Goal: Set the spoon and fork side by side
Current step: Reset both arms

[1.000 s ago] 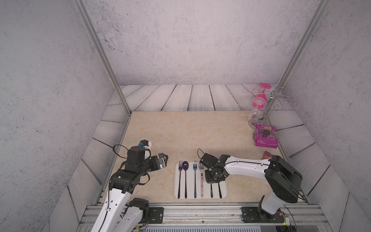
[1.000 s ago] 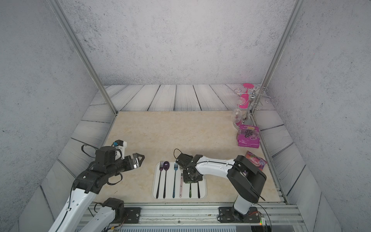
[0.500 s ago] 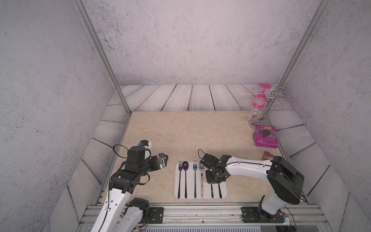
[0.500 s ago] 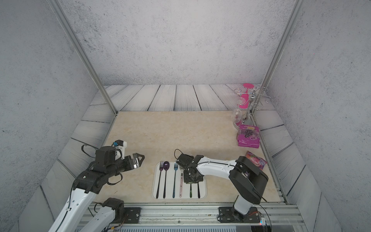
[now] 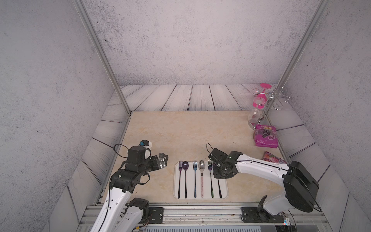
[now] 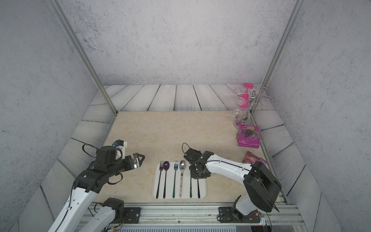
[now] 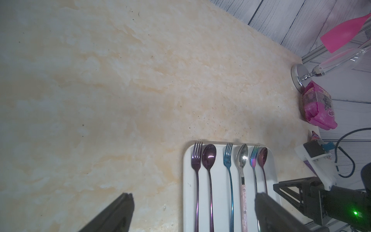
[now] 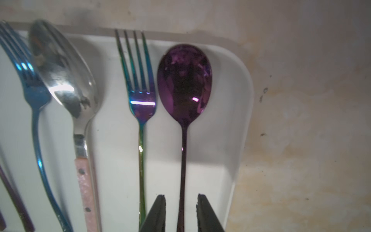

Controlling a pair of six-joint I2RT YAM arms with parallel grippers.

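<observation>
R tool (image 8: 181,197) let go, astride purple spoon (image 8: 184,80) hdl, rainbow fork (image 8: 141,96) alongside

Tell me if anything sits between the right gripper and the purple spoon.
Nothing visible does. The right gripper straddles the handle of the purple spoon with its jaws slightly apart, and the spoon lies on the tray beside the rainbow fork.

Left gripper (image 7: 193,195) aloft, jaws wide; right gripper (image 8: 181,197) low, jaws slightly parted

A robot lab cell: grey panel walls (image 5: 190,40) and aluminium posts (image 5: 103,60) box in a marble-look tabletop (image 5: 180,130), with a mounting rail (image 5: 200,211) along the near edge.
</observation>
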